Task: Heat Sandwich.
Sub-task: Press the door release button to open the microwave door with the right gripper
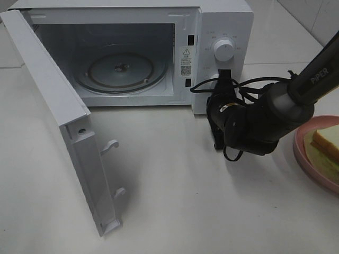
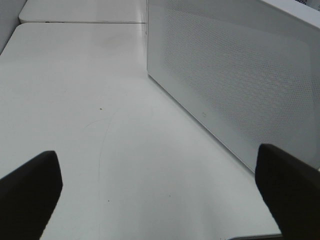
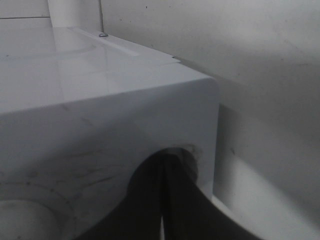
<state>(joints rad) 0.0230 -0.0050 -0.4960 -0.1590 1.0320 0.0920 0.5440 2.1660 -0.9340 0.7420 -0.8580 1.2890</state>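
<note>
Right arm (image 1: pixel 280 108) reaches in from the right, wrist bent toward the white microwave oven (image 1: pixel 222 21). Right gripper (image 3: pixel 162 197): fingers pressed together, holding nothing, tips at the control panel below the round dial (image 1: pixel 224 51). Left gripper (image 2: pixel 160 192): spread wide, empty, low over the white table (image 2: pixel 75 100).

Sandwich (image 1: pixel 327 142): pale bread, tan crust, lying on the round pink plate (image 1: pixel 303 153) at the table's right edge, partly out of frame, well apart from the oven.
</note>
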